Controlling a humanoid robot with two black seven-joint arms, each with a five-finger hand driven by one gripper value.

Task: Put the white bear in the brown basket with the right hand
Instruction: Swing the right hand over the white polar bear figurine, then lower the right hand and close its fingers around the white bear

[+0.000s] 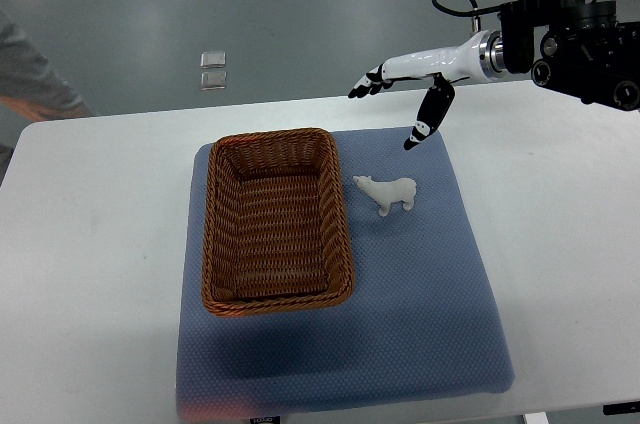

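Observation:
A small white bear lies on the blue mat, just right of the brown wicker basket, which holds nothing. My right hand hovers over the mat's far right corner, above and behind the bear, apart from it. Its fingers are spread and the thumb points down; it holds nothing. The left arm does not show.
The mat lies on a white table. Beyond the table's far edge, two small clear squares sit on the grey floor. A grey and orange shape shows at the left edge.

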